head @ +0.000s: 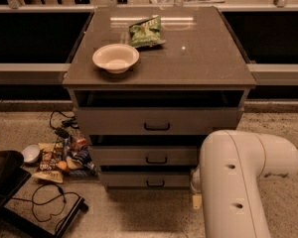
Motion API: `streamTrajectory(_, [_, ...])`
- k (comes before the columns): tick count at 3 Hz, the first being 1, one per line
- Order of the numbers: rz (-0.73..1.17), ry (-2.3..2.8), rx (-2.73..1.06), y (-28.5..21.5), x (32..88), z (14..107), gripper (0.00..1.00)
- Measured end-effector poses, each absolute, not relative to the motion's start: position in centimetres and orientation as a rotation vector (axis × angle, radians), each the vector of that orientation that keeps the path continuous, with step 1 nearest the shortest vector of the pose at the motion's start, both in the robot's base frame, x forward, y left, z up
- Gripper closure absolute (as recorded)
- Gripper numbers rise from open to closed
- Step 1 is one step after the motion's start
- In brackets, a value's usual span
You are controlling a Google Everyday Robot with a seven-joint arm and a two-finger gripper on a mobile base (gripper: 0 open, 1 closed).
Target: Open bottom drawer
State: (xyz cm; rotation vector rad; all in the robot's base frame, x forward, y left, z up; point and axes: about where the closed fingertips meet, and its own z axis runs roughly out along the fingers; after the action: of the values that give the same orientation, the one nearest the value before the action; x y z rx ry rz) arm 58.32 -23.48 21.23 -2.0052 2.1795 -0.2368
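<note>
Camera view: the bottom drawer (134,179) is the lowest front in the cabinet (203,58), at 6 o'clock from the bowl (115,58). The gripper (195,185) peeks from behind the arm (238,182) at the drawer's 3 o'clock, by its right end. I cannot tell whether it is apart or together.

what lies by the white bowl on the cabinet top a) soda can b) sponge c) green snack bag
C: a green snack bag lies beside the white bowl; the gripper is low by the bottom drawer, at its right end, mostly hidden behind the arm.
</note>
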Motion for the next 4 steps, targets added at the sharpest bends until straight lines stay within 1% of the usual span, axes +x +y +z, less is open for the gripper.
streamTrajectory(1, [-0.250,2.181,-1.995,-24.2,58.7,20.0,0.00])
streamTrajectory(2, [-0.278,2.142,-1.985,-23.8,60.6,19.5,0.00])
streamTrajectory(3, [-0.264,2.139,-1.991,-22.9,61.1,18.9,0.00])
streamTrajectory(4, [-0.246,2.157,-2.023,-22.3,60.9,17.8,0.19])
